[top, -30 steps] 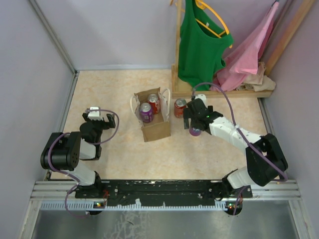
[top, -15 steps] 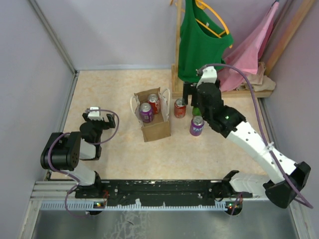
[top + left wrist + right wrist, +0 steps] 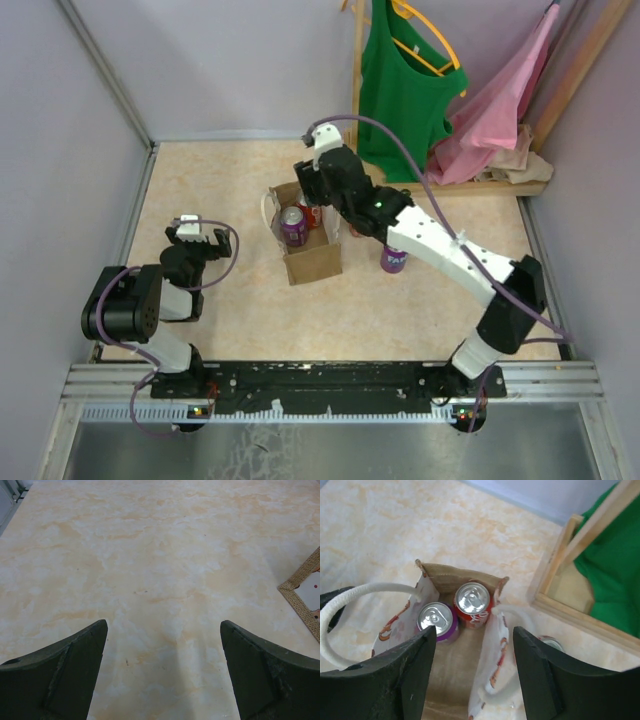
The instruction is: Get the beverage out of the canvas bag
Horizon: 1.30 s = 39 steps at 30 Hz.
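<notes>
The canvas bag [image 3: 312, 258] stands open in the middle of the table, tan with white loop handles [image 3: 365, 592]. Inside it stand a purple can [image 3: 293, 227] and a red can [image 3: 472, 602]; the purple can also shows in the right wrist view [image 3: 436, 620]. My right gripper [image 3: 312, 186] is open and empty, above the far end of the bag, its jaws spread over the opening [image 3: 474, 635]. My left gripper [image 3: 192, 233] is open and empty, low over bare table to the left of the bag [image 3: 163, 625]. A corner of the bag [image 3: 300, 600] shows at the right edge of the left wrist view.
Another purple can [image 3: 393, 259] stands on the table right of the bag. One more can top [image 3: 550, 643] shows just outside the bag's right wall. A wooden rack [image 3: 357, 120] with a green shirt [image 3: 405, 90] and a pink garment [image 3: 500, 105] stands at the back right.
My right gripper rose from the purple can on the table right of the bag and swung left over the bag's opening. The left arm has not moved.
</notes>
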Tool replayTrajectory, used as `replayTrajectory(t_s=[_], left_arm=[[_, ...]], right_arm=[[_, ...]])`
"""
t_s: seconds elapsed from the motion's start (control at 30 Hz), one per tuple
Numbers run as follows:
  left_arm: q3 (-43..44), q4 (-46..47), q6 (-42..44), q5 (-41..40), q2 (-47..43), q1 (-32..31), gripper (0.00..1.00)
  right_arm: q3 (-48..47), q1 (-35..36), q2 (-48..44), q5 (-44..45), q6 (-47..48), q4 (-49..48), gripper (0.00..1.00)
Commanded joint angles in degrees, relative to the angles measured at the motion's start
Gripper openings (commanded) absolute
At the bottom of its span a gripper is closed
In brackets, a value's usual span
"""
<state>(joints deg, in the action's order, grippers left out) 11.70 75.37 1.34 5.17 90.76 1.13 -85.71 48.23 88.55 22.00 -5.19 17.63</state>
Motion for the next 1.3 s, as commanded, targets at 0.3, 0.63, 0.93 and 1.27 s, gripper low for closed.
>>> replayTrajectory(t_s=[0.3, 0.63, 0.93, 1.27], left_arm=[[0.6, 0.7, 0.3, 0.5, 0.4, 0.0, 1.00], [0.6, 0.7, 0.3, 0.5, 0.4, -0.1, 1.00], [0.6, 0.7, 0.3, 0.5, 0.4, 0.0, 1.00], [0.6, 0.7, 0.3, 0.5, 0.4, 0.0, 1.00]], right_arm=[[-8.0, 0.6, 15.7, -9.3, 0.2, 1.9, 0.67], [-7.4, 0.7, 19.8, -11.9, -2.2, 1.6, 0.74], [-7.1, 0.6, 22.2, -12.8, -3.3, 1.0, 0.72], [-7.8, 0.6, 26.0, -12.5, -4.0, 0.0, 0.72]])
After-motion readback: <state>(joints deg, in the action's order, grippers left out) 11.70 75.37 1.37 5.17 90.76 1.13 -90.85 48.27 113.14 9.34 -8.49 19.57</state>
